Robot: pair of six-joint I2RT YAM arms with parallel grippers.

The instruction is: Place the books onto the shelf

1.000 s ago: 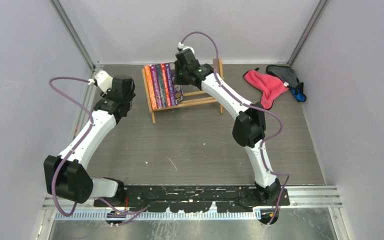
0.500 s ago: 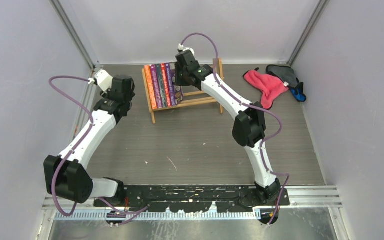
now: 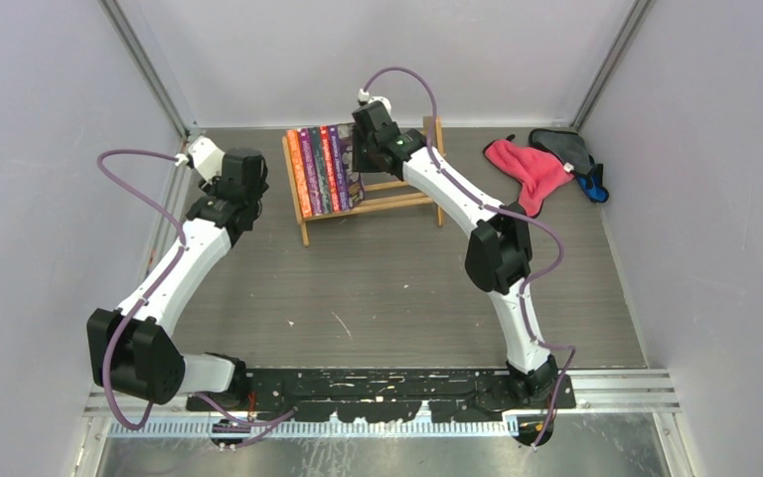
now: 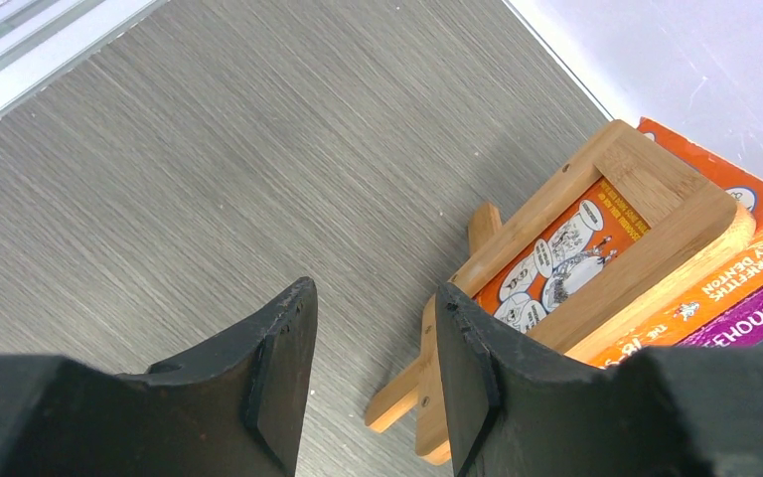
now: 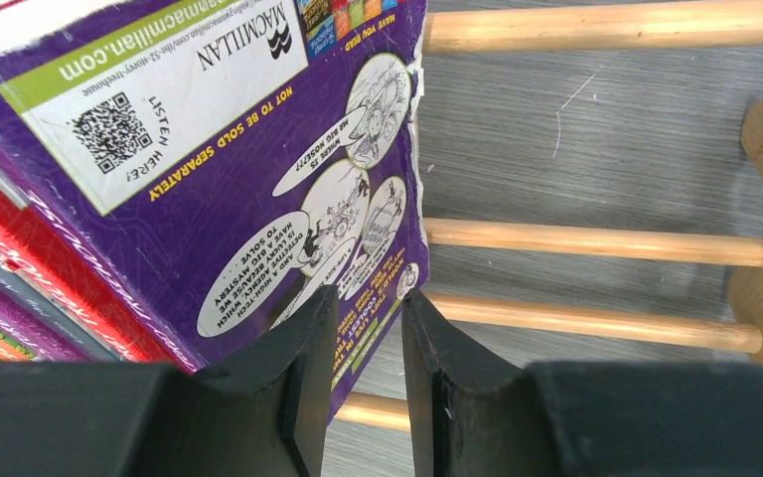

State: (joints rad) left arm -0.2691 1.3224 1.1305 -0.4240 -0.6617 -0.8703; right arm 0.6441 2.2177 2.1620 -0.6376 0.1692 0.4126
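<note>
Several books (image 3: 320, 171) stand side by side, spines up, in the left part of the wooden shelf (image 3: 397, 204) at the back of the table. In the right wrist view the outermost purple book (image 5: 209, 149) leans over the shelf rails (image 5: 596, 241). My right gripper (image 5: 370, 298) is at its lower corner, jaws a narrow gap apart, open, the corner showing in the gap. My left gripper (image 4: 376, 293) hangs open just left of the shelf's end frame (image 4: 646, 179), only floor between its fingers. An orange book (image 4: 566, 248) shows through that frame.
A pink cloth (image 3: 529, 171) and a grey cloth (image 3: 566, 147) with a blue item (image 3: 593, 187) lie at the back right. The right part of the shelf holds no books. Walls close in the table on three sides.
The right gripper's jaws have parted a little and its wrist has shifted slightly to the right. The left arm and the books have not moved.
</note>
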